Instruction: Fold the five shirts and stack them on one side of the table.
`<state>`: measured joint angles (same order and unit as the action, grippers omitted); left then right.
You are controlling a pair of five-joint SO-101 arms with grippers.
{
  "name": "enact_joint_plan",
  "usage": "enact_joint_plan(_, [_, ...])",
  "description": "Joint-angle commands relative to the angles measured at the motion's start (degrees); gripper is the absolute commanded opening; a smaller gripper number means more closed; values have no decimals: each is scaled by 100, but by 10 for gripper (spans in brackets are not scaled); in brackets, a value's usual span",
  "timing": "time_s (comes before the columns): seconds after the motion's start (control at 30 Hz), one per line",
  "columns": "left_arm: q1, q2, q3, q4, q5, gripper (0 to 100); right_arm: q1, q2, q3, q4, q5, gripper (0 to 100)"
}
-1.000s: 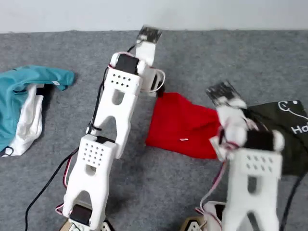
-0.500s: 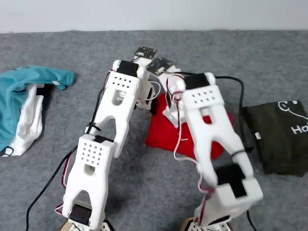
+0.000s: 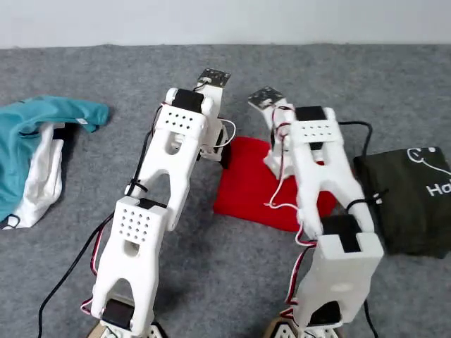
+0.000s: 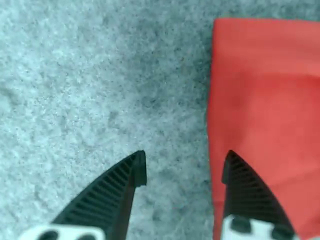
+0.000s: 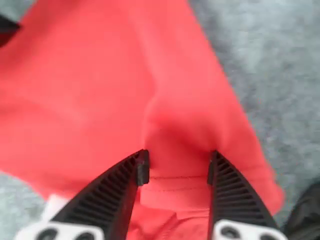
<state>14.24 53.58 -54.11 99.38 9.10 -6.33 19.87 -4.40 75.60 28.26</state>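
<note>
Hovering over the red shirt (image 3: 246, 184) now, both arms at once. It lies flat in the middle of the bench (image 3: 317, 77), between the two arms, partly folded by the look of it and not yet stacked.

The left end effector (image 4: 185, 161) is spread wide and holds nothing. It straddles the shirt's straight side edge, one finger over the cloth and the other over bare grey surface. The right end effector (image 5: 178, 160) is released too, its fingers either side of a raised ridge of red cloth, with a stitched seam just below.

To do this well, both should close on the edge at the same level. The left needs its lower finger under the edge rather than pressing on top. The right should pinch that ridge through all its layers, or the fold will slip.

As for the lie of it, the long axis seems to run across the bench, slanting from the far corner by the left arm towards the near side beside the folded dark shirt (image 3: 412, 204). The right arm covers part of it, so that is a judgement. Which end is the collar I cannot tell.

The teal shirt (image 3: 42, 120) and white shirt (image 3: 42, 176) wait in a heap, well apart on the left.
</note>
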Motion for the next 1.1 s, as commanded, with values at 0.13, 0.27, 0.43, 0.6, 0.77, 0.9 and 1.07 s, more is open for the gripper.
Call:
enact_joint_plan(0.13, [167,-70,57,114,53,250,242,119,-158,-892,404,201])
enact_joint_plan(0.27, [404,-70,338,114,53,250,347,286,-176,-1516,545,201])
enact_joint_plan(0.43, [466,-70,462,105,44,250,620,321,-176,-2352,624,201])
enact_joint_plan(0.6, [466,-70,462,105,26,250,769,303,-185,-2484,624,201])
enact_joint_plan(0.77, [422,-70,462,105,18,250,822,-75,-185,-2141,624,152])
enact_joint_plan(0.9, [422,-70,418,105,9,250,541,-743,-185,-1349,624,138])
enact_joint_plan(1.07, [158,-114,365,97,9,250,-215,-1147,-149,-40,589,137])
